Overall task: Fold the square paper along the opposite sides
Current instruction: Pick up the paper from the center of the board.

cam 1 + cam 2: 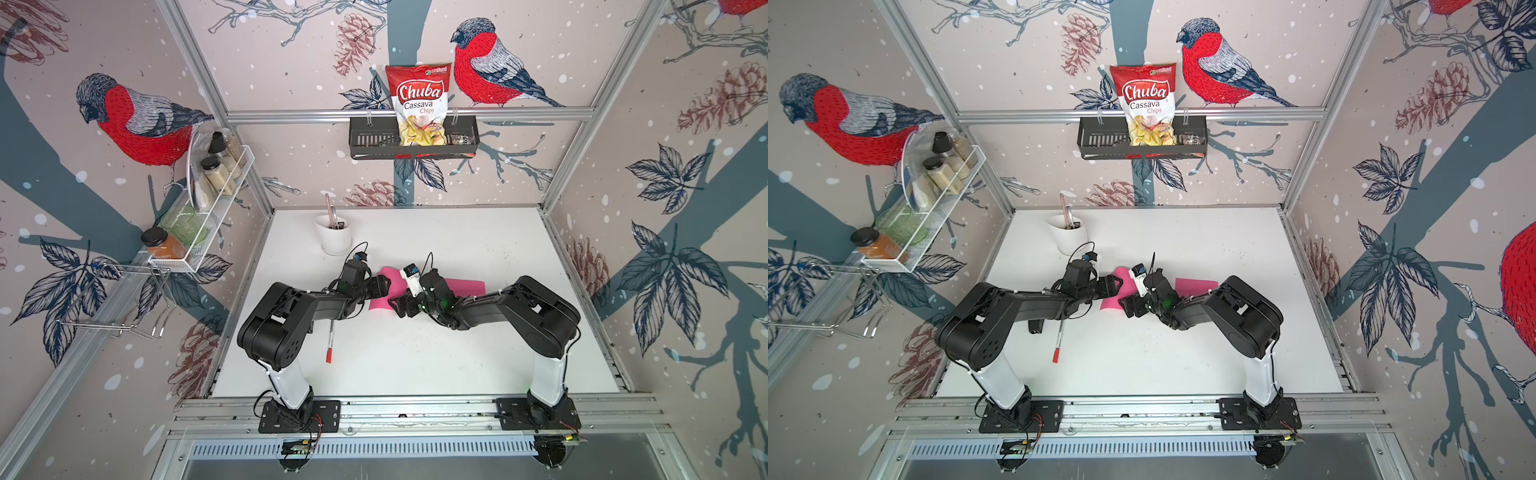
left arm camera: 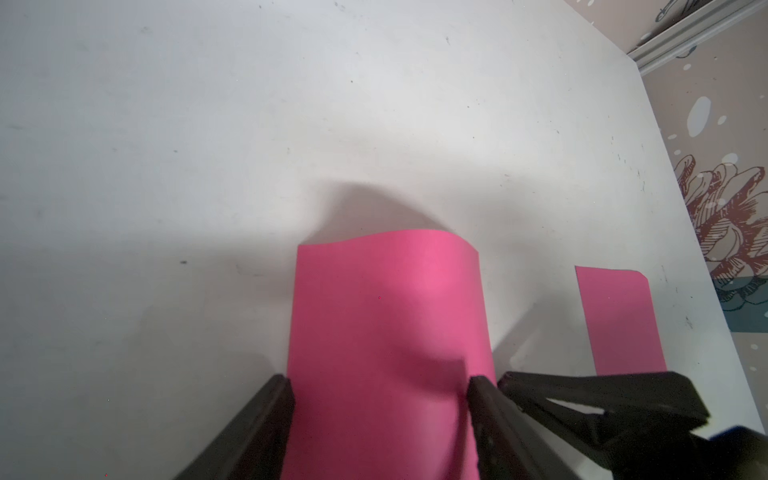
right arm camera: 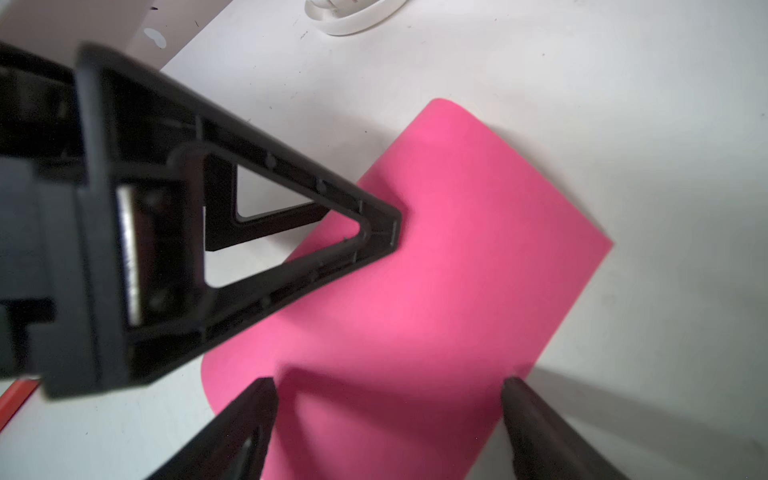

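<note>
The left gripper (image 1: 386, 286) reaches over the left end of the pink paper (image 1: 379, 305), near the middle of the white table (image 1: 457, 353). Its jaws stand partly open. In the left wrist view the paper (image 2: 386, 311) fills the gap between the two fingers (image 2: 274, 399), its side edges meeting each of them. From the right wrist view, one fingertip (image 3: 386, 232) rests on the paper's upper face, while the other finger passes behind the raised edge. Whether the sheet is truly clamped, I cannot tell.

Just to its right, the right gripper (image 1: 400, 306) faces it, close by. Its jaws are spread wide and hold nothing. Its fingers (image 3: 249, 415) straddle the paper (image 3: 457, 270), one at each side edge. Whether the tips touch the sheet is unclear.

The paper is a pink sheet lying between the arms. Its left end is lifted and bowed, with a wavy far edge and a shadow on the table behind it. A second pink sheet lies flat beyond the right wrist. The gap between the two sheets is hidden in both top views.
</note>
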